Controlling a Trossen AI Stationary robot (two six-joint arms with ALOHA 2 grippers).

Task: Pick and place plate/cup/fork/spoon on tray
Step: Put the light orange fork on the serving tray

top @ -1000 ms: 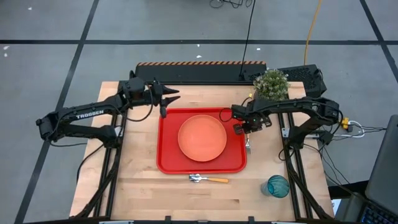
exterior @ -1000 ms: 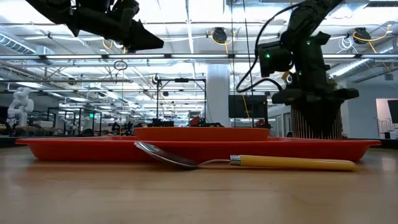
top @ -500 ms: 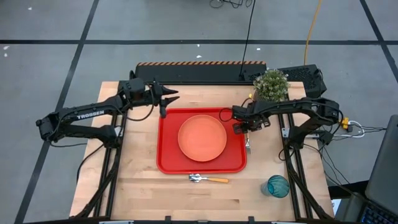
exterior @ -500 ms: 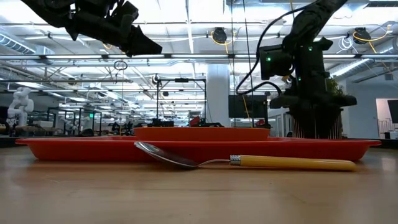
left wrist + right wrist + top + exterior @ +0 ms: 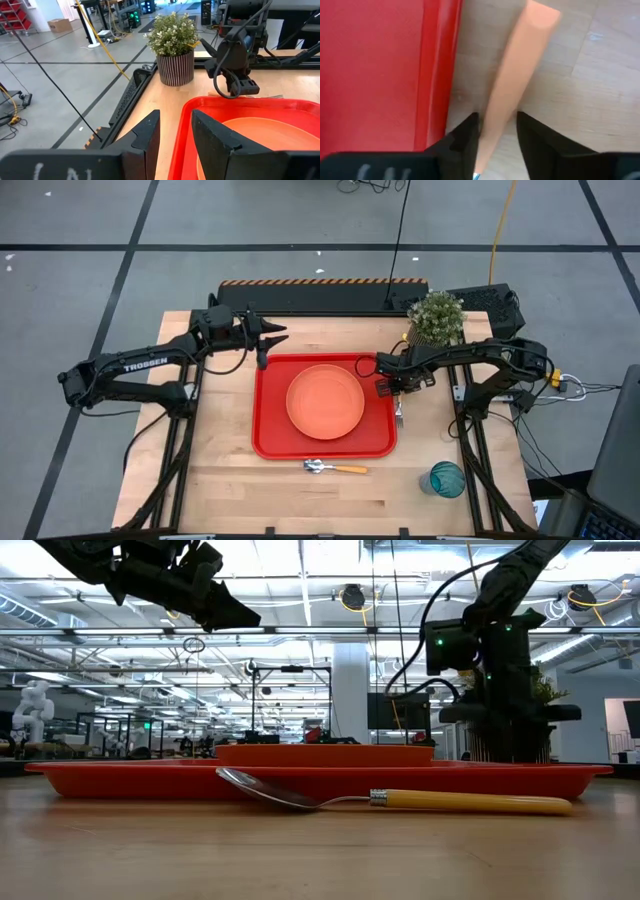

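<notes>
The orange plate [image 5: 325, 402] lies on the red tray [image 5: 268, 442] in the middle of the table. The fork [image 5: 398, 416] lies on the table beside the tray's right rim. Its orange handle [image 5: 517, 75] runs between the fingers of my right gripper [image 5: 392, 386], which is open and low over it, pointing down. The spoon [image 5: 335, 468] lies on the table before the tray's near rim. The teal cup [image 5: 447, 478] stands at the near right. My left gripper [image 5: 272, 340] is open and empty, raised over the tray's far left corner. My right gripper's fingers [image 5: 465, 135] stand close on both sides of the fork's handle [image 5: 495, 125], coming from above and lying across it. I cannot tell whether they touch it. The fork lies flat on the table.
A potted green plant [image 5: 436, 315] stands at the far right, just behind my right gripper. Bare wood shows left of the tray and along the near edge between spoon and cup.
My right gripper has gone down toward the fork beside the tray's right rim. The fork, plate, spoon and cup have stayed where they were.
</notes>
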